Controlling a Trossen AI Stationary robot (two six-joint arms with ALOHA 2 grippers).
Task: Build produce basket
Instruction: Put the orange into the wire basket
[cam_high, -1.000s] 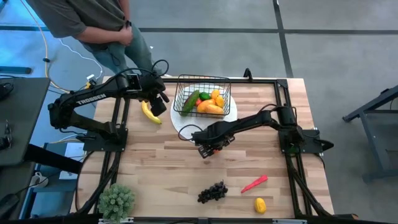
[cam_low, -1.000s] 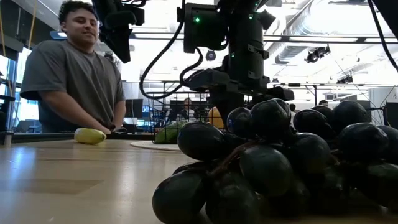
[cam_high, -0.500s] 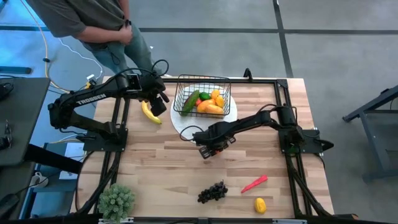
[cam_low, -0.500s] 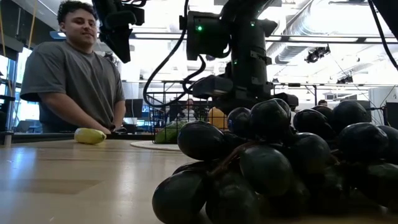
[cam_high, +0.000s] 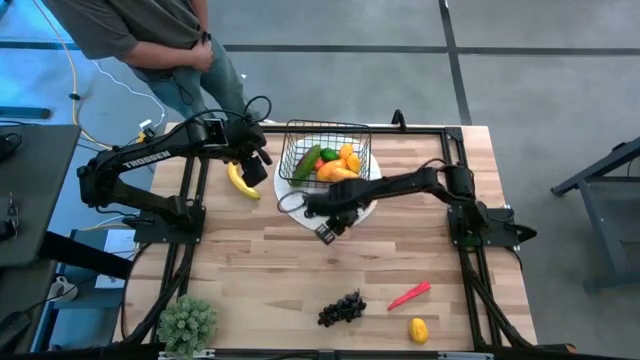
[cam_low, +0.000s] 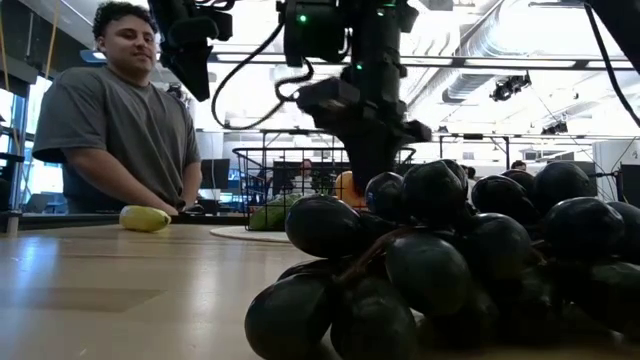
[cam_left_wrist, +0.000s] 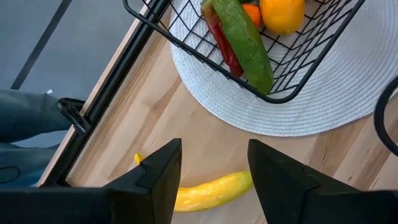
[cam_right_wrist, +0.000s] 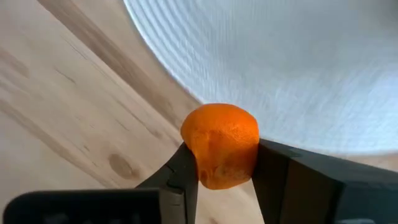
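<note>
high view: the basket (cam_high: 326, 160) stands on a white round mat (cam_high: 372, 186) at the table's far middle, holding a green cucumber (cam_high: 305, 163) and a heap of orange-yellow fruit too crowded to count. one banana (cam_high: 241, 181) lies on the wood to the basket's left, half under the left gripper (cam_high: 255, 165). the right gripper (cam_high: 330, 226) hangs over the mat's near edge; its fingers cannot be made out from here. near the front edge lie one bunch of grapes (cam_high: 340, 308), one red chili (cam_high: 408, 295) and one lemon (cam_high: 418, 329), well apart from the basket. a potted plant (cam_high: 187, 323) sits at the front left corner, and a person (cam_high: 150, 35), cut off at the frame's top, stands beyond the table.

low view: the grapes (cam_low: 450, 260) fill the foreground and hide most of the table. the banana (cam_low: 145, 218) shows far left, the basket (cam_low: 290, 175) only partly behind an arm.

left wrist view: the fingers (cam_left_wrist: 163, 168) stand spread, holding nothing, above the banana (cam_left_wrist: 211, 190); the cucumber (cam_left_wrist: 245, 40) and a red chili (cam_left_wrist: 221, 40) lie in the basket (cam_left_wrist: 186, 50), which is cut off.

right wrist view: the fingers (cam_right_wrist: 186, 171) pinch one orange (cam_right_wrist: 221, 144) over the mat's (cam_right_wrist: 298, 68) rim.
</note>
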